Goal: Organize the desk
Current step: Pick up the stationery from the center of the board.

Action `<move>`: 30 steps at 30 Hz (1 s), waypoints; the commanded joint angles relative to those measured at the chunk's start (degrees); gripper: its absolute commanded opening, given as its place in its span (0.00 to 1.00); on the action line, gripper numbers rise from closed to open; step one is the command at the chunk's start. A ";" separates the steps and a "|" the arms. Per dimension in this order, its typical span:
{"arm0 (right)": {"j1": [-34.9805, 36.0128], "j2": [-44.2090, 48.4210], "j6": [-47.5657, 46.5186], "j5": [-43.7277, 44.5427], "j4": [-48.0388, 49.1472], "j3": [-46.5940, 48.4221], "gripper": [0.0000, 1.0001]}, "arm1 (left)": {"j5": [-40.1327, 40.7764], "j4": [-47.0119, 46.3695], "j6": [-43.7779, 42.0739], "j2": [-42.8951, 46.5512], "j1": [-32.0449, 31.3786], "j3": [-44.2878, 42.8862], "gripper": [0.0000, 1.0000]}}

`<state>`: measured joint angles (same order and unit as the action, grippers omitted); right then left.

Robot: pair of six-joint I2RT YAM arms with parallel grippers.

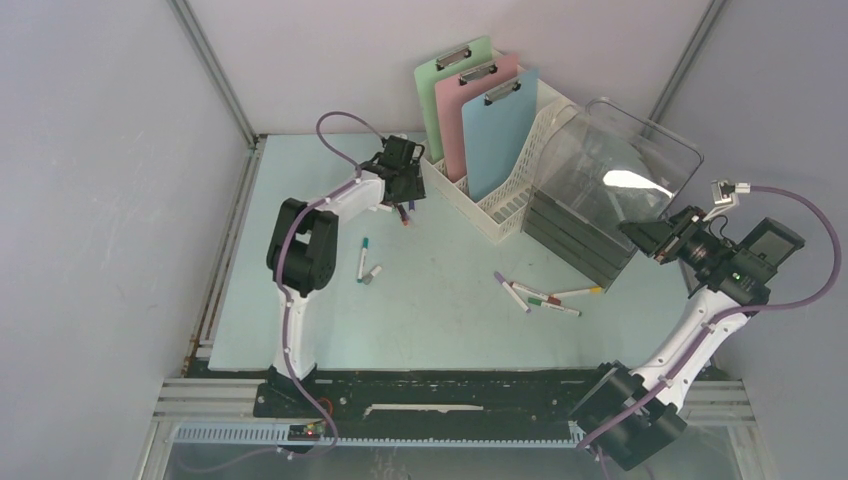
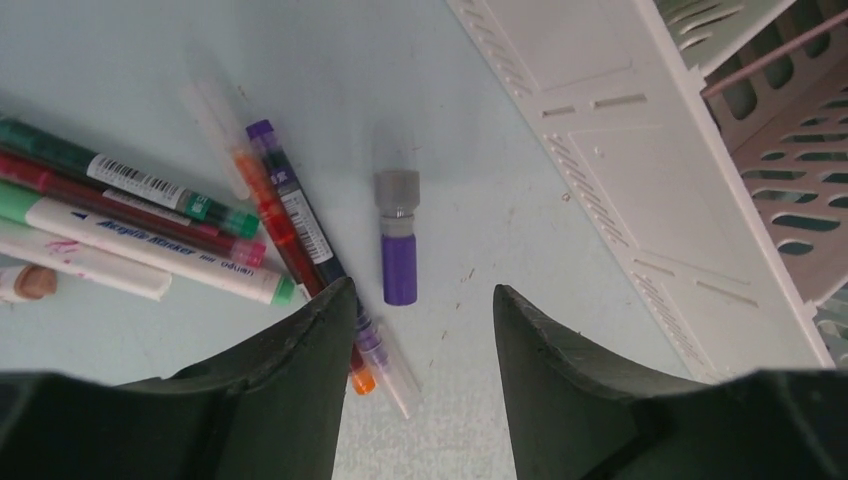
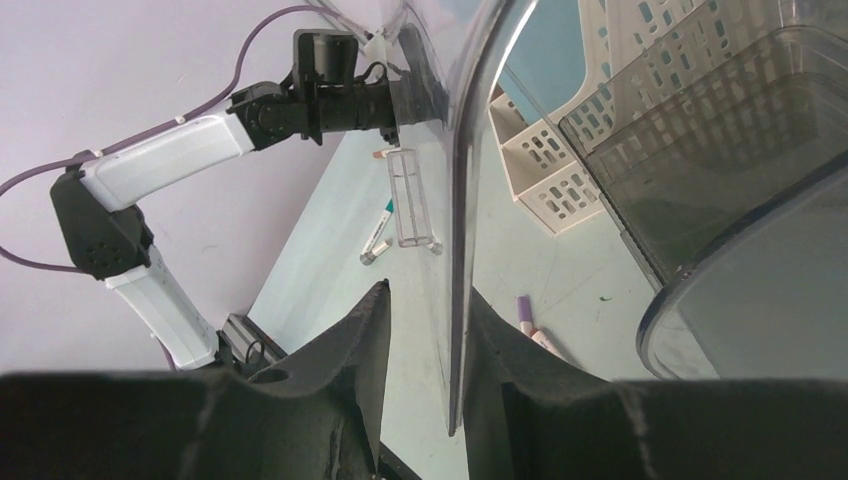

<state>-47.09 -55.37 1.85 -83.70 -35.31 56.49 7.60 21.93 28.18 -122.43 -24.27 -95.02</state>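
Observation:
The pale mint desk (image 1: 440, 320) carries loose markers. My left gripper (image 1: 405, 195) hangs low at the far side beside the white file rack (image 1: 500, 190). In the left wrist view it (image 2: 420, 290) is open over bare desk. A short purple marker with a grey end (image 2: 398, 250) lies just ahead of the gap. A purple pen (image 2: 295, 210) and an orange pen (image 2: 265, 200) run under the left finger. My right gripper (image 1: 640, 235) is shut on the raised clear lid (image 1: 610, 160) of the dark organizer box (image 1: 580, 235). The lid's edge (image 3: 460, 200) runs between the fingers of this gripper (image 3: 428, 290).
Green (image 1: 450, 90), pink (image 1: 480, 110) and blue (image 1: 500, 130) clipboards stand in the rack. A bunch of markers (image 2: 150, 230) lies left of my left gripper. A teal marker (image 1: 362, 258) and several more markers (image 1: 540, 295) lie mid-desk. Walls close in at the back and sides.

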 commanded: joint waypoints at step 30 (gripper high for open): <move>1.25 1.12 0.28 -3.48 0.21 0.25 0.37 | -5.08 21.86 -1.27 -15.54 2.04 -23.57 0.39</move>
<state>-46.28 -55.66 1.80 -83.74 -35.33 56.49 2.72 40.03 28.32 -137.12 -22.41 -116.18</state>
